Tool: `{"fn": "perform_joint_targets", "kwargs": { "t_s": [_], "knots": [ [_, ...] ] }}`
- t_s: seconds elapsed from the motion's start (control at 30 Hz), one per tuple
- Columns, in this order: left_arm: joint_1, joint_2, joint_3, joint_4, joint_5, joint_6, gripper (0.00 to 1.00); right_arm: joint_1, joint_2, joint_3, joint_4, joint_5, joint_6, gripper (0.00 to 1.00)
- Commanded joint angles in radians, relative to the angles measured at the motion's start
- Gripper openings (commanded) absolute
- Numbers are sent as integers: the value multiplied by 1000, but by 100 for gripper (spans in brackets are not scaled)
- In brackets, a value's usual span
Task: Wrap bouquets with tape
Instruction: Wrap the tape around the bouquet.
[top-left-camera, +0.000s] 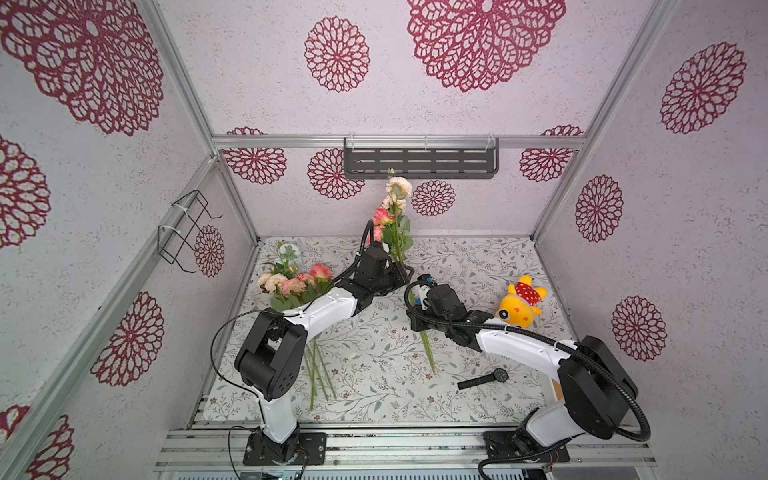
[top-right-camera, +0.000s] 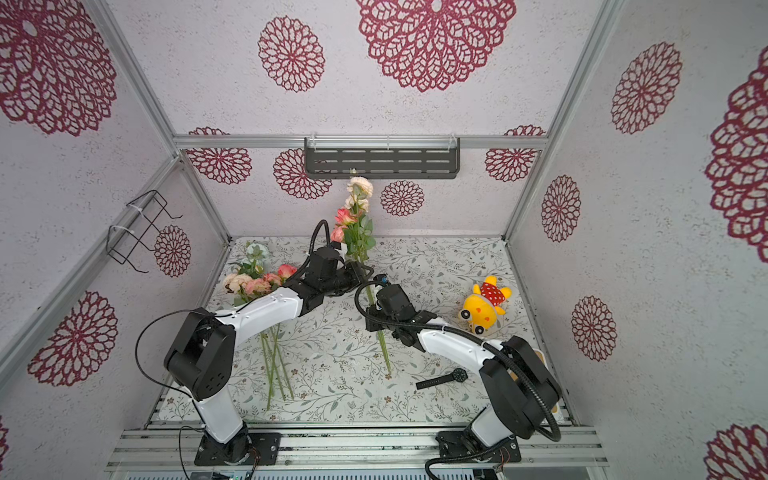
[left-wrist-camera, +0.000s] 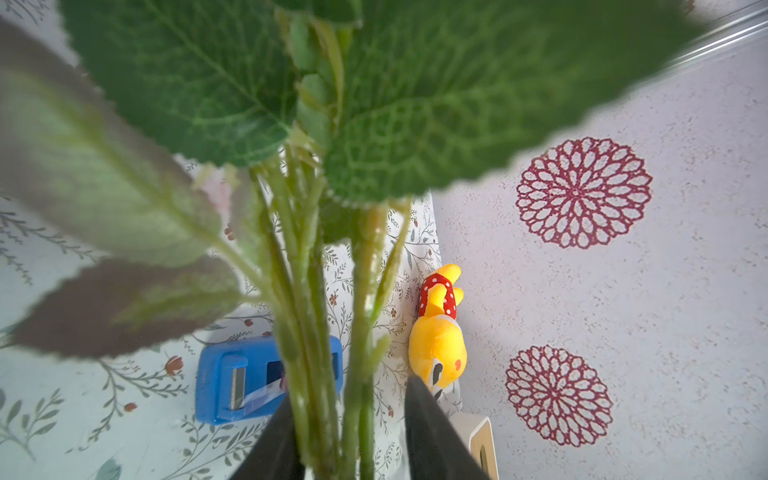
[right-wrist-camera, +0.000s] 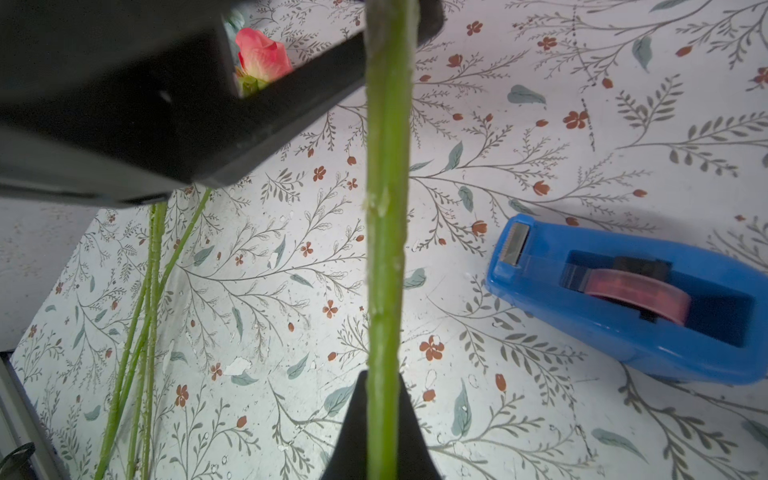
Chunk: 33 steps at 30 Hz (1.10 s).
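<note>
**Two hands on one bouquet, tape beside it**

Nearest, a black wristwatch (top-left-camera: 490, 378) lies on the tabletop (top-left-camera: 374, 374) by the right arm. Left of it the lying bouquet (top-left-camera: 291, 286) rests flat, stems toward the front, blooms partly under the left arm. At mid-tabletop the right hand (right-wrist-camera: 384, 386) is clamped on the lower stems of the raised bouquet (top-left-camera: 397, 232). Just beyond, the left hand (left-wrist-camera: 349, 390) has its fingers apart on either side of those stems, with a gap showing. The blue tape dispenser (right-wrist-camera: 540, 291) sits on the tabletop near the stems, untouched. A yellow plush toy (top-left-camera: 521, 305) lies farther right. The raised blooms reach toward the back wall.
</note>
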Motion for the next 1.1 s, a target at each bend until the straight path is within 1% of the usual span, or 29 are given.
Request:
{"fn": "perform_joint_targets", "kwargs": {
  "t_s": [0.0,0.1,0.17,0.23,0.33,0.43,0.47,0.53,0.57,0.6,0.63,0.67,0.73,0.77,0.87,0.9,1.0,1.07],
  "knots": [
    [-17,15,-6,34,29,-9,31,4,-1,31,45,5,1,0],
    [-17,30,8,14,32,-7,29,7,-1,34,35,10,-5,0],
    [-17,39,19,-7,30,-7,25,12,2,41,26,16,-9,0],
    [-17,40,21,-10,29,-6,24,24,9,56,3,29,-27,0],
    [-16,44,31,-30,28,1,15,48,22,75,-27,56,-52,0],
    [-17,41,26,-31,26,-3,3,58,29,77,-39,71,-57,0],
    [-14,37,23,-29,27,-7,0,58,26,75,-40,77,-53,0],
    [-11,31,12,-18,30,-20,0,58,19,67,-39,80,-45,0],
    [-10,25,2,-3,34,-29,0,56,11,60,-37,77,-42,9],
    [-6,20,-9,18,38,-36,0,53,1,51,-26,65,-38,23],
    [-2,14,-21,38,42,-44,0,44,-14,31,-1,40,-31,38],
    [1,9,-32,59,50,-50,0,31,-32,3,43,-11,-21,49],
    [5,-2,-57,125,68,-60,0,-6,-67,-67,157,-131,15,61],
    [6,-8,-73,167,77,-66,0,-29,-79,-102,225,-209,43,63],
    [6,-24,-125,317,98,-97,0,-84,-90,-186,411,-377,138,64],
    [6,-30,-140,365,99,-100,0,-94,-86,-203,451,-415,162,64],
    [0,-60,-166,426,94,-82,0,-117,-56,-233,545,-500,222,62],
    [-2,-83,-189,478,87,-78,0,-131,-24,-255,619,-543,269,57]
  ]
}}
